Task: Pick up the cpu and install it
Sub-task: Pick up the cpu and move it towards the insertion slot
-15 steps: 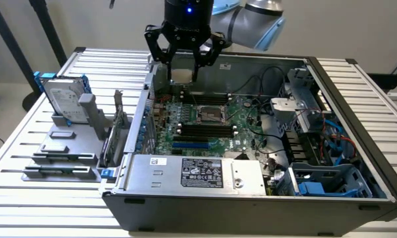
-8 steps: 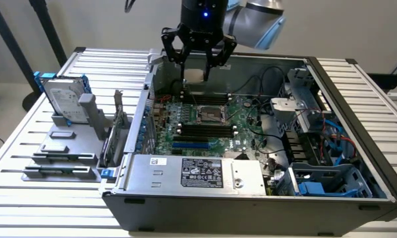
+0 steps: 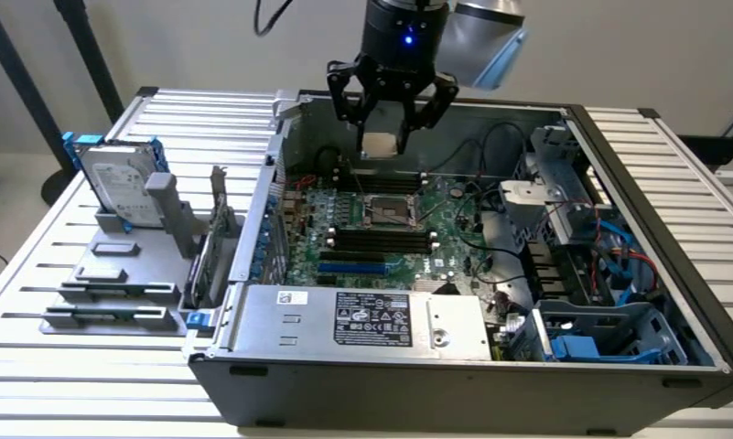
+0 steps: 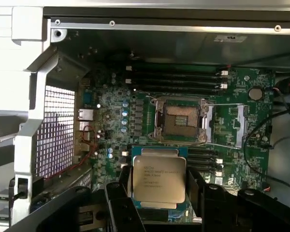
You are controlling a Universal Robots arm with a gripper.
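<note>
A robot arm's gripper [image 3: 390, 124] hangs over an open computer case [image 3: 464, 366] in the upper centre of the exterior view, its dark fingers [image 4: 120, 193] closed on the cpu [image 4: 158, 179] and pinching the chip by two opposite edges. The cpu is held flat, metal lid and printed lettering facing the wrist camera, clear of the green motherboard [image 3: 454, 258] beneath it. The empty socket [image 4: 181, 121], with its retaining frame swung open, lies on the board just beyond the chip as the wrist view shows it, flanked by long dark memory slots [image 4: 174, 77]. On the slatted worktop [image 3: 25, 283] at the exterior view's left, a silver hard drive [image 3: 120, 187] stands upright in its blue frame, well apart from the work. The chip looks light, thin and rigid, so weight should pose no trouble. Its smooth metal top is likely slippery and its underside contacts delicate, which makes the pale rim the sensible place to hold. A grip on opposing edges, as here, keeps pressure off both faces and keeps the part level.
</note>
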